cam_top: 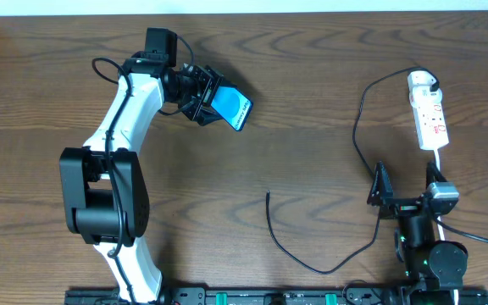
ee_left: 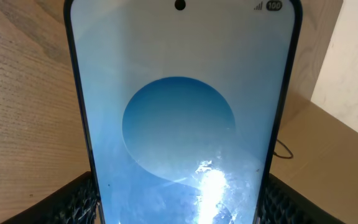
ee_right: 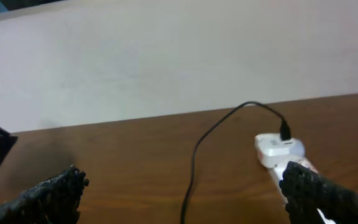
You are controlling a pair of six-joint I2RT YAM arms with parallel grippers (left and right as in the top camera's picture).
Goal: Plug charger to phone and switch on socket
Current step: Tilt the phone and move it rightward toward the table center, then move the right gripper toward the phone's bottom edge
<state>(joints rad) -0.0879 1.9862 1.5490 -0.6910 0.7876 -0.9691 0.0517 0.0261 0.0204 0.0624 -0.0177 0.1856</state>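
Note:
My left gripper [cam_top: 203, 96] is shut on the phone [cam_top: 231, 107] and holds it tilted above the table at the upper left. In the left wrist view the phone's blue screen [ee_left: 179, 118] with a round shape fills the frame between my fingers [ee_left: 179, 205]. The charger's black cable [cam_top: 358, 127] runs from the white adapter [cam_top: 422, 82] on the socket [cam_top: 431, 121] down to its free plug end [cam_top: 268, 196] lying mid-table. My right gripper [cam_top: 382, 193] is open and empty below the socket. The right wrist view shows the cable [ee_right: 194, 162], the adapter [ee_right: 278, 148] and my open fingers [ee_right: 185, 199].
The socket's white cord [cam_top: 440, 159] runs down beside my right arm [cam_top: 426, 246]. The table's far edge meets a pale wall [ee_right: 166, 62]. My left arm's base [cam_top: 176, 297] stands at the left front.

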